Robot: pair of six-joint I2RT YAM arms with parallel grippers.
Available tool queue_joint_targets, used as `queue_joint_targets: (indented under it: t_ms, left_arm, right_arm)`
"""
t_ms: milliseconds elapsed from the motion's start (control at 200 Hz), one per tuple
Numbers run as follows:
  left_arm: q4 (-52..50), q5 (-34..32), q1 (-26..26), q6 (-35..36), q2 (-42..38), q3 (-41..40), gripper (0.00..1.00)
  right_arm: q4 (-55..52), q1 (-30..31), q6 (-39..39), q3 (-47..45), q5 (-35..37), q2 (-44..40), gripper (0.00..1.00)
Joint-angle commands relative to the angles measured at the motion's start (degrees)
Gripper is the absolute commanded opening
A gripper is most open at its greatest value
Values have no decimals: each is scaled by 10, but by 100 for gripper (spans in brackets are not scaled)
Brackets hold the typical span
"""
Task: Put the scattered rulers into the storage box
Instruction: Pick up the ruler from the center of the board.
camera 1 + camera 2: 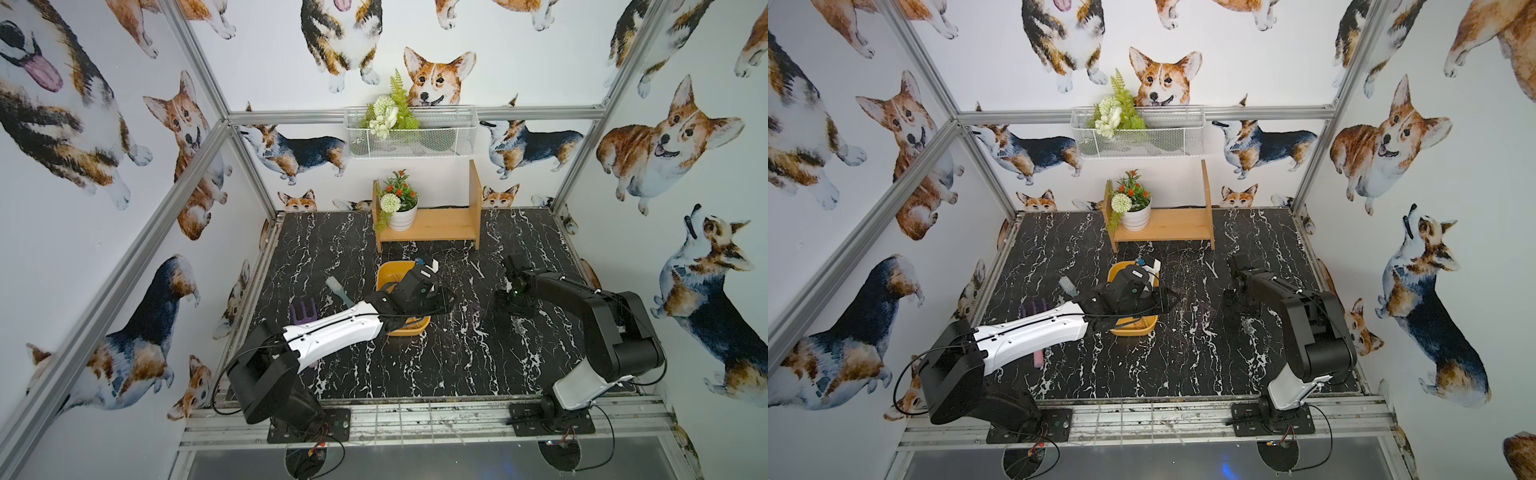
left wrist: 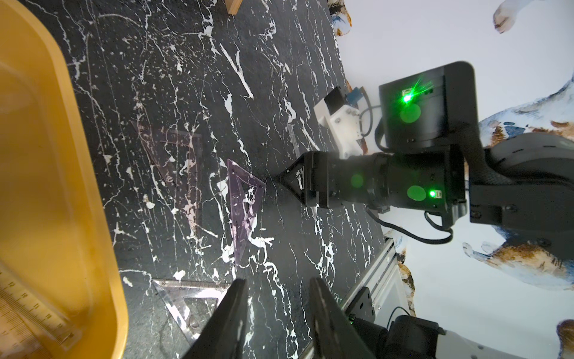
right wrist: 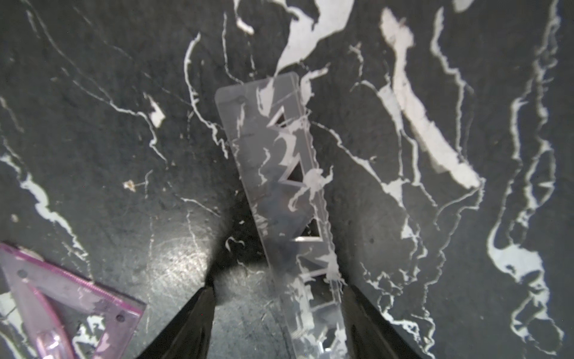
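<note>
On the table (image 3: 93, 149), a clear ruler (image 3: 273, 155) is straddled by the wide jaws of the right gripper (image 3: 279, 287); likely slippery, best pinched edgewise.

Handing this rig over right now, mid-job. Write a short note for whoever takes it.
Left gripper: open, empty, over the table beside the storage box.
Right gripper: open, fingers either side of the clear stencil ruler, which lies on the table.
Done: at least one ruler lies in the box.
Left: stencil ruler, clear set square, small purple set square, fainter purple set square, all on the table.
</note>
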Motion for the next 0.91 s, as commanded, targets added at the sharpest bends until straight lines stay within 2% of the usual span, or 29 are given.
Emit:
queue_joint_targets:
  t_ms: [0,230,365,490,901]
  left_arm:
    - [9,2,0,4,0,2,39]
    - [7,0,1,4,-4,-2,39]
    - [8,0,1,4,-4,-2,39]
    - [9,-1,1,4,-4,-2,39]
    - [9,-2,1,3,-6,-1,39]
  right_arm:
    - [9,-1,-8,-2,-6,9,68]
    - [15,-4,-8,-8,-15,17,64]
    - [21,-9,-10,-15,-30,20,47]
    - [25,-11,-11,-21,-40,21,38]
    - [20,-11,-7,-20,-60,9,19]
